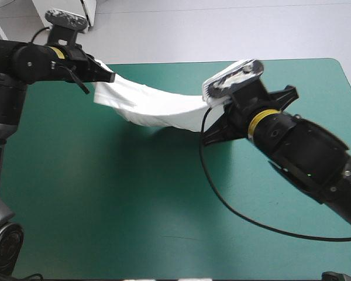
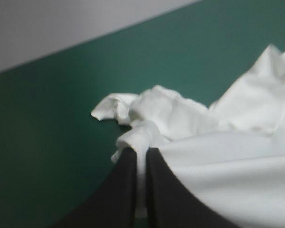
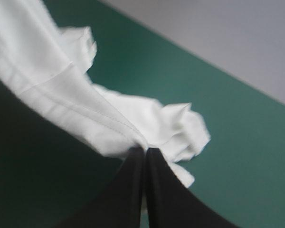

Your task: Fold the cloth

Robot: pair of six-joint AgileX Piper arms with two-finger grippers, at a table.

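With 12 o'clock taken as the table's far edge in the high view, the teal-green cover (image 1: pixel 123 199) spans the whole table top. At about 1 o'clock from the table's middle is the right gripper (image 1: pixel 210 106), its 2 black fingers pinched together on 1 end of the T-shirt (image 1: pixel 155 105). In the right wrist view that gripper (image 3: pixel 145 149) holds a stitched hem that runs away to one side. A small crumpled bunch of white cloth lies just ahead of the fingertips.

From there the T-shirt stretches toward 10 o'clock as a sagging white band, lifted off the cover.

Its far end is held at about 11 o'clock, near the table's far left corner, by the left gripper (image 1: pixel 105 74). In the left wrist view this gripper (image 2: pixel 140 149) is all but closed, with a strip of cloth clamped between its 2 fingers. More cloth is bunched just ahead of them.
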